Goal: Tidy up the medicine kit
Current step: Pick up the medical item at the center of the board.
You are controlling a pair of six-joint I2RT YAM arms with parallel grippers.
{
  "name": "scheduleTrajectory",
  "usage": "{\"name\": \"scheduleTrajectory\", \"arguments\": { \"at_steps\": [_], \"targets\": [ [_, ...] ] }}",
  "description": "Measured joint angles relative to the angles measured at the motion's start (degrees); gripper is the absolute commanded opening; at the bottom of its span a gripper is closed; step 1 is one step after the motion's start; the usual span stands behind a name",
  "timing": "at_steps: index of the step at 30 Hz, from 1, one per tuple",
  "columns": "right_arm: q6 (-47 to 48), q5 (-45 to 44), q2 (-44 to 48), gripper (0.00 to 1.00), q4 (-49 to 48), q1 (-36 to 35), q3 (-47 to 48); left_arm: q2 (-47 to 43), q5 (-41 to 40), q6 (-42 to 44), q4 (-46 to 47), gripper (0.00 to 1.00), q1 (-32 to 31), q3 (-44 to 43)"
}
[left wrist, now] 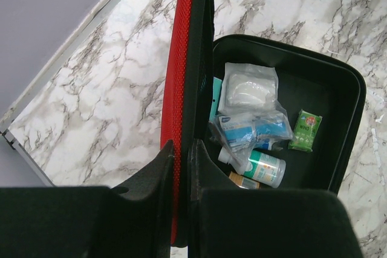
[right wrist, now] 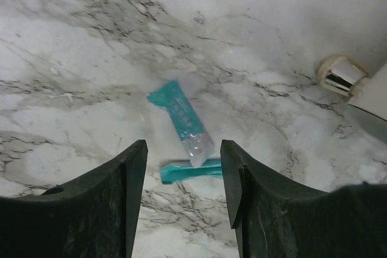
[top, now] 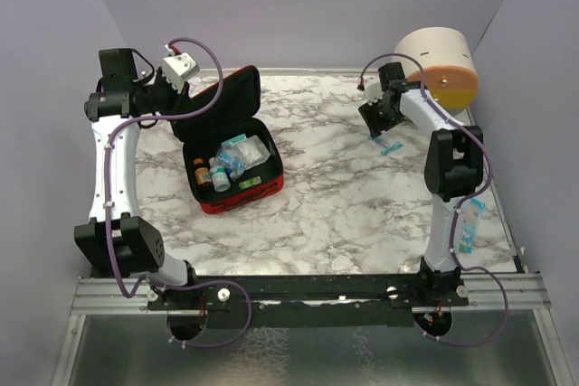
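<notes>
Red kit (top: 246, 193) is standing open, its lid (left wrist: 178, 58) clamped between the left gripper's (left wrist: 181, 149) fingers. Fingers apart, the right gripper (right wrist: 183, 149) is hovering over teal sachets (right wrist: 180, 118); the pickup likely calls for descending and closing on one.

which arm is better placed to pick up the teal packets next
Right. The right gripper hangs with jaws open just above the teal packets; the left gripper is shut on the medicine kit lid, propping it up.
</notes>
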State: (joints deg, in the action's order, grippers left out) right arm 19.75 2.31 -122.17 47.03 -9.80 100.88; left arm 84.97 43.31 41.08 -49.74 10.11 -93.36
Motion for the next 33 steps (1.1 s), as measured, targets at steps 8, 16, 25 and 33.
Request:
{"name": "scheduleTrajectory", "arguments": {
  "at_steps": [8,16,25,33],
  "targets": [
    [4.3,1.7,-3.2,0.48,1.0,3.1,3.4,-0.4,-0.1,0.0,0.0,0.0,0.0,0.4],
    [6.0,5.0,-3.5,0.47,1.4,3.3,1.4,-0.5,-0.3,0.0,0.1,0.0,0.0,0.5],
    [7.0,6.4,-3.9,0.25,1.9,3.2,-1.3,-0.5,-0.3,0.0,0.0,0.0,0.0,0.5],
    [5.3,7.6,-4.7,0.01,2.6,3.2,0.5,-0.5,-0.3,0.0,0.1,0.0,0.0,0.5]
  ]
}}
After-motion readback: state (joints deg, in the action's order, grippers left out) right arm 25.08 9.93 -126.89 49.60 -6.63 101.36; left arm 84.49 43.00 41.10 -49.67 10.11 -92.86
